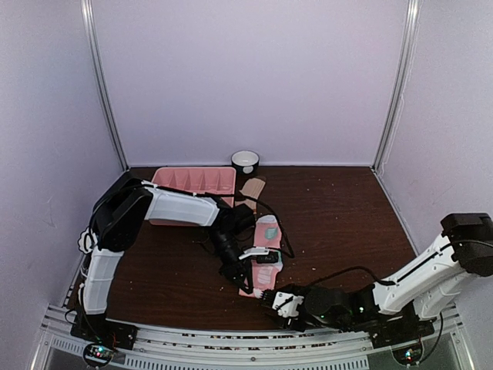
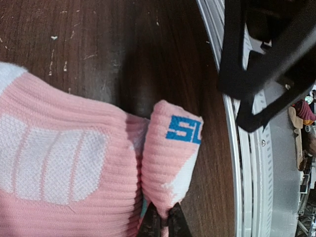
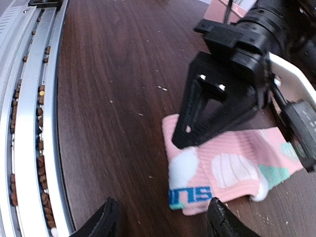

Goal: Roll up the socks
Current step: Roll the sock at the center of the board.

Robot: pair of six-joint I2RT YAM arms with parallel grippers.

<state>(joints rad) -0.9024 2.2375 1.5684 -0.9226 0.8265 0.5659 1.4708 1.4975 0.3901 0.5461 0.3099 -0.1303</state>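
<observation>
**A:** What's crowding the dark brown wooden desk (image 1: 347, 223)?

**B:** There's a pink plastic divided tray (image 1: 196, 181) back left. The pink ribbed sock with white and teal patches (image 3: 222, 173) lies mid-desk toward the front. A small tan sock (image 1: 254, 186) is just beside the tray, and a white cup with a dark rim (image 1: 245, 161) sits behind it.

**A:** Pincers?

**B:** The left pincer (image 2: 161, 223) is pinched together on the pink sock's folded end. The right pincer (image 3: 163, 222) is spread apart with nothing in it, just short of that end. The left arm's black wrist blocks part of the pink sock, and the tan one is too small to make out.

The near sock (image 1: 268, 231) lies on the table (image 1: 347, 208) before the tray (image 1: 196, 181), the far sock (image 1: 254, 187) seemingly just right of it
</observation>
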